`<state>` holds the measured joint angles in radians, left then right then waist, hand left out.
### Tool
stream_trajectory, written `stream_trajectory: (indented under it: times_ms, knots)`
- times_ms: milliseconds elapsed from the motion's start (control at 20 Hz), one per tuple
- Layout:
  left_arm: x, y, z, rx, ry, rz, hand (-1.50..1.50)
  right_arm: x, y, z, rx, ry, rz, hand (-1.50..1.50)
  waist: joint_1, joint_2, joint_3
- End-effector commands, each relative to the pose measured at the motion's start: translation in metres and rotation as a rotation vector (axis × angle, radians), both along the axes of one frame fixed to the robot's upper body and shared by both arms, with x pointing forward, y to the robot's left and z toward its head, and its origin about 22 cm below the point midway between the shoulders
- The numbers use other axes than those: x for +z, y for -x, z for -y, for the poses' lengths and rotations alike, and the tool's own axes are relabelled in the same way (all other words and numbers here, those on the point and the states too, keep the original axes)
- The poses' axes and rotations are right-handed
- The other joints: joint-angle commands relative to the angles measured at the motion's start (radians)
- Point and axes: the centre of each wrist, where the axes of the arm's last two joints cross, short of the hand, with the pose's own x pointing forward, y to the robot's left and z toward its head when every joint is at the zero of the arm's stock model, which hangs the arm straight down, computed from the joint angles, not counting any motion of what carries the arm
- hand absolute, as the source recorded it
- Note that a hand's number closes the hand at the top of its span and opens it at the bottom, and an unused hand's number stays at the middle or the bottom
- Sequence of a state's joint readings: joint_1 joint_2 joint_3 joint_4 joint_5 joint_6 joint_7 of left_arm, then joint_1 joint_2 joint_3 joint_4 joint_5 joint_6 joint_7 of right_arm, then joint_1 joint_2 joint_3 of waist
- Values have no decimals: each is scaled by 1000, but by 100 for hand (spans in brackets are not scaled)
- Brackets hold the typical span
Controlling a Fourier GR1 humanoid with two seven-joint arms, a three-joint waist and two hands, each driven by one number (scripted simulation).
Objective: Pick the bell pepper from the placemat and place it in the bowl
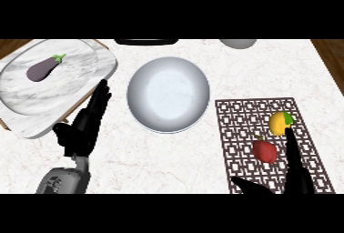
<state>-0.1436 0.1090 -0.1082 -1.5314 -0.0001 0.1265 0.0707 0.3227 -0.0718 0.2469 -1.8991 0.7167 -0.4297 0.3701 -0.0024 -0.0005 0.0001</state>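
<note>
Bell pepper (279, 124) sits on placemat (238, 116) over marble counter (168, 159), right robot hand (297, 175) unclenched beside.

Up past the bowl (168, 93), a dark flat thing (146, 41) and a grey rounded thing (238, 43) both get chopped by the top edge, so no telling what they are. Right of the bowl, the right hand (295, 168) covers a strip of the placemat (242, 123) and its palm runs off the bottom, same as the placemat's near edge. Left of the bowl, the marble tray (40, 104) is clipped at the side and the left forearm (64, 182) at the bottom.
</note>
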Motion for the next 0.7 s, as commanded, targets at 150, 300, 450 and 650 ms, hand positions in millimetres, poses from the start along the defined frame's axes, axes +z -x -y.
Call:
stream_trajectory:
  times_ms: [150, 300, 450, 650]
  knots:
    - [4, 14, 6, -21, 4, -19, 0, -36, -13, 11, -7, -27, 3, -150, 2, 0, 0]
    - [8, 0, 10, -3, 11, -4, 0, -30, -26, 26, -12, -18, -1, -150, 1, 0, 0]
    - [-4, 7, -12, -6, -1, -7, 0, -41, -29, 25, -69, 47, -49, -150, 3, 1, 0]
    - [9, 2, -8, 4, 14, -2, 0, -51, -37, 17, -98, 97, -113, -150, 4, 1, 0]
